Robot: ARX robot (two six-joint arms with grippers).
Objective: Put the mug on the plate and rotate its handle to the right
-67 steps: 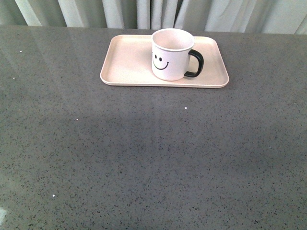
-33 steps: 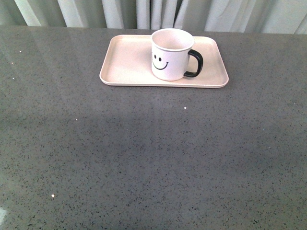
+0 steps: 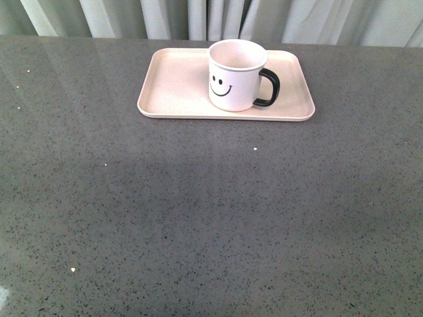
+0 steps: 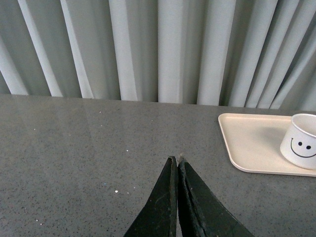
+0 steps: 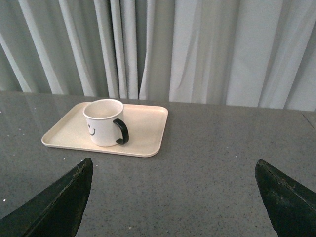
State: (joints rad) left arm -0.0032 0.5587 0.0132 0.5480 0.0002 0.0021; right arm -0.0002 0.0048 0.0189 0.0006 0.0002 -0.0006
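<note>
Maybe the mug [image 3: 236,76] could break, so grab its handle [image 3: 269,88]; left gripper [image 4: 177,160] is pressed together, right gripper [image 5: 173,164] spread

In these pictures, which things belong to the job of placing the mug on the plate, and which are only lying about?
Belong to the job:
mug, standing on the plate
plate
handle, pointing right in the front view

Only there:
grey table
curtain behind the table
small white specks on the table
</note>
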